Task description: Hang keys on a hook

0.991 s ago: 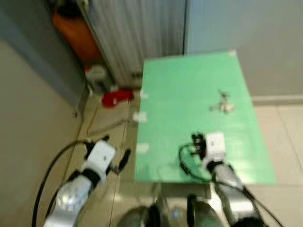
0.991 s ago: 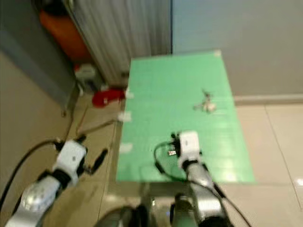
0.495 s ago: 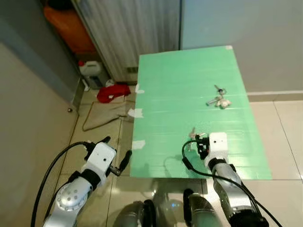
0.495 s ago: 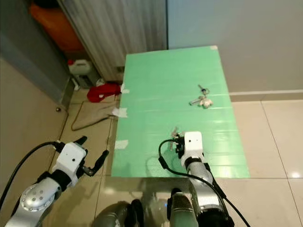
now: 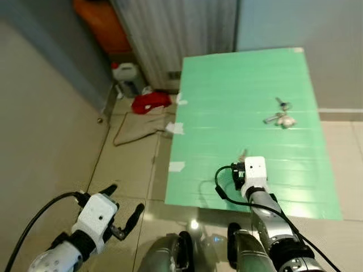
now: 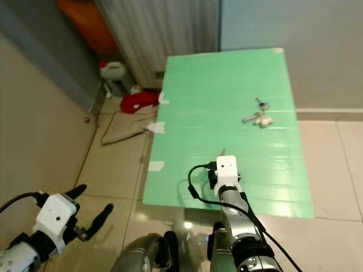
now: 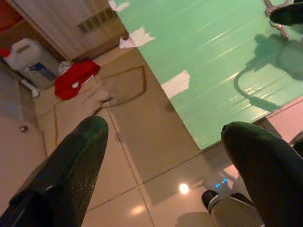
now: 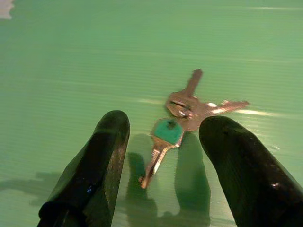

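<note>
— How far along is it?

— Early. The keys (image 8: 182, 116) lie flat on the green bench (image 5: 227, 113), ungripped; picking them up and hanging them are both left.

— And the hands?

— The right hand (image 8: 163, 165) hovers just over the bunch, fingers spread wide on either side. The left hand (image 7: 165, 161) hangs wide open over the floor, beside the bench.

— What does the bunch look like?

— Three keys fanned out, one green-headed. A second bunch (image 5: 279, 118) lies further along the bench, possibly with a pale fob.

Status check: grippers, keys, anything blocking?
Right gripper open, low over near keys on green table. Left gripper open, idle over floor. Second key bunch farther back. Nothing blocking.
</note>
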`<state>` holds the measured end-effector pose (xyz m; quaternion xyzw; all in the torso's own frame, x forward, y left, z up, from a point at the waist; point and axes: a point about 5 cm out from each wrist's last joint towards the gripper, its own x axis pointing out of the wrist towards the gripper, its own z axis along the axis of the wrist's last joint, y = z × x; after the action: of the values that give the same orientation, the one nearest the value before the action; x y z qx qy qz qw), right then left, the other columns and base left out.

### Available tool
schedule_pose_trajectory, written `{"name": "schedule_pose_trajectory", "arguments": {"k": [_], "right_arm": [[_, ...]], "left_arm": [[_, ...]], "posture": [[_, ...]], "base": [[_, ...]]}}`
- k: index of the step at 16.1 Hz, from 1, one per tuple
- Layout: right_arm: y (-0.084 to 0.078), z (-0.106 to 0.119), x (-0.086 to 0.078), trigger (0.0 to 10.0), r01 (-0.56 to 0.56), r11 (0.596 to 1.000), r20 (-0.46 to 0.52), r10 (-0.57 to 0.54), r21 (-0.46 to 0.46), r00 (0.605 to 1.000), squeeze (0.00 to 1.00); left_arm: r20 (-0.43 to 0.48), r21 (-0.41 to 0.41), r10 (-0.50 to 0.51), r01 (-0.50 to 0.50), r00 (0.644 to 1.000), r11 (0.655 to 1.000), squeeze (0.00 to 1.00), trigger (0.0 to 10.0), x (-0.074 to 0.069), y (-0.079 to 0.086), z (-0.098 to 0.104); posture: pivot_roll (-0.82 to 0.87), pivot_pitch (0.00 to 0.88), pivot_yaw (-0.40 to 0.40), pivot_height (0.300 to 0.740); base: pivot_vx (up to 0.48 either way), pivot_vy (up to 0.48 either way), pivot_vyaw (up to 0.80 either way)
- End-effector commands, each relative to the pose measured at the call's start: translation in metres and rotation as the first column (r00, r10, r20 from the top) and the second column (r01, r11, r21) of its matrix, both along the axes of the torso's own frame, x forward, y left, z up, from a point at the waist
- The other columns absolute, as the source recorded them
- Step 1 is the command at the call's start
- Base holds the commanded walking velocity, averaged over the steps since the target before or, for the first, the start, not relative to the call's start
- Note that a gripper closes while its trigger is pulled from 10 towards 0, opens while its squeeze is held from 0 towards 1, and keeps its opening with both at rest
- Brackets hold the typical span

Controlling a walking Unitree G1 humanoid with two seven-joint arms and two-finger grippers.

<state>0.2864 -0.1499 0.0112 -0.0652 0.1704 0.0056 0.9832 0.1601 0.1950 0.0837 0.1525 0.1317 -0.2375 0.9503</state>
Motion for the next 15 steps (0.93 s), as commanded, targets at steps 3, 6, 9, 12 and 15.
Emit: {"name": "schedule_pose_trajectory", "arguments": {"k": [3, 6, 9, 12, 15], "right_arm": [[0.004, -0.004, -0.001, 10.0, 0.02, 0.999, 0.001, -0.02, -0.028, 1.0, 0.0], [0.003, -0.004, 0.002, 10.0, 0.061, 0.998, -0.001, -0.061, -0.02, 0.998, 0.0], [0.004, -0.007, 0.004, 10.0, 0.103, 0.995, -0.022, -0.103, 0.002, 0.994, 0.0], [0.003, -0.006, 0.008, 10.0, 0.13, 0.991, -0.035, -0.129, 0.013, 0.991, 0.0], [0.0, 0.001, 0.016, 10.0, 0.146, 0.989, -0.01, -0.146, -0.013, 0.989, 0.0]], "left_arm": [[0.003, 0.015, 0.022, -0.022, 1.0, 1.0, 0.0, 10.0, -0.005, 0.004, 0.006], [0.003, 0.014, 0.02, -0.02, 1.0, 1.0, 0.0, 10.0, -0.008, 0.003, 0.007], [0.002, 0.022, 0.021, -0.021, 1.0, 1.0, 0.0, 10.0, -0.012, 0.004, 0.009], [0.001, 0.022, 0.016, -0.016, 1.0, 1.0, 0.0, 10.0, -0.013, 0.004, 0.011], [0.0, 0.024, 0.013, -0.013, 1.0, 1.0, 0.0, 10.0, -0.014, 0.004, 0.012]], "posture": [[0.13, 0.298, 0.186, 0.74], [0.14, 0.3, 0.183, 0.74], [0.15, 0.304, 0.191, 0.74], [0.16, 0.313, 0.204, 0.74], [0.17, 0.318, 0.208, 0.74]], "base": [[0.0, 0.0, 0.0], [0.0, 0.0, 0.0], [0.0, 0.0, 0.0], [0.0, 0.0, 0.0], [0.0, 0.0, 0.0]]}}
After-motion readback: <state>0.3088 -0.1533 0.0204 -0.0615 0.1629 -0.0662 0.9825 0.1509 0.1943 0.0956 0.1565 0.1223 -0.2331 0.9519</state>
